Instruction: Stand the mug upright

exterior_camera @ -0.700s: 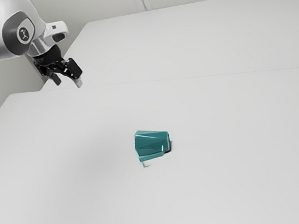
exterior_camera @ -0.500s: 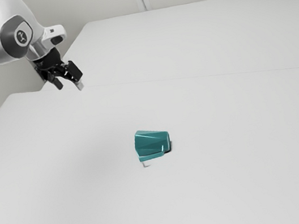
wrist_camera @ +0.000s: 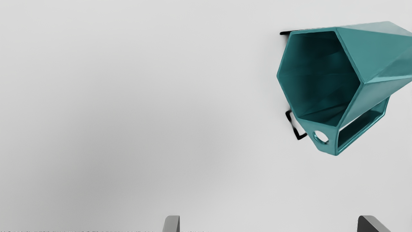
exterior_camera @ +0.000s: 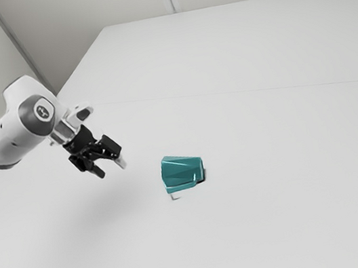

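- Lying on its side on the table (exterior_camera: 278, 193), the mug (exterior_camera: 182, 172) has its mouth (wrist_camera: 317, 77) turned towards the exterior view's left, the arm's side; its handle (wrist_camera: 360, 130) juts out sideways from the body; so it is not upright as the task wants.
- Hovering well apart from it, the gripper (exterior_camera: 112, 169) is open and empty, its two fingers (wrist_camera: 172, 224) spread wide; that gap probably serves to pass either side of the body or the rim; the hand seems to be held off to the mouth's side to leave room for lining up, a guess from the pose.
- Running out past the wrist view's edge, the mug's base end is cut off there; the cup's inside is dark towards the bottom; how firmly the handle bears on the table, I cannot tell; the gripper's exact height is also unclear.
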{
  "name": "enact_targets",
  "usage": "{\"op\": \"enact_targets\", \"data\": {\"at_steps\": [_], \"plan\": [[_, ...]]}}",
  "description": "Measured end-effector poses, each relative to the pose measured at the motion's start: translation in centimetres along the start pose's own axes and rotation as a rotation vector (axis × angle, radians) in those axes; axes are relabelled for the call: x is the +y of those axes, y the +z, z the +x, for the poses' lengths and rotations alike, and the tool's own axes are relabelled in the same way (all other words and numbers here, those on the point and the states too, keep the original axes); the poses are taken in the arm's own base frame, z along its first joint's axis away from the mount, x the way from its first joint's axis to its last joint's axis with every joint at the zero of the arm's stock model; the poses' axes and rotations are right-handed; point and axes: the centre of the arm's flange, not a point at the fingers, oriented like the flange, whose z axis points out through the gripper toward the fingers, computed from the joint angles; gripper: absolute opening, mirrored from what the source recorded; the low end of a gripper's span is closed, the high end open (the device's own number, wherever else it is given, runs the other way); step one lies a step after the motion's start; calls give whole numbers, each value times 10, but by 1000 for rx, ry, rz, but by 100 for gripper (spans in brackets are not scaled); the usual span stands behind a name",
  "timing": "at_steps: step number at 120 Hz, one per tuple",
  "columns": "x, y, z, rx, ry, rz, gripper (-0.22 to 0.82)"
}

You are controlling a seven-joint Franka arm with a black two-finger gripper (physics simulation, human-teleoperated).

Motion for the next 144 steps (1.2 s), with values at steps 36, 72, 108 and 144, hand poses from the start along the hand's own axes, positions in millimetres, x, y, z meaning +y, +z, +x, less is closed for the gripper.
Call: {"op": "enact_targets", "data": {"at_steps": [36,72,108,144], "plan": [[5,29,-17,74,-91,-95,60],[15,63,-21,115,-244,-284,60],[16,75,-16,137,-325,-382,60],[2,79,-1,172,-374,-431,60]]}}
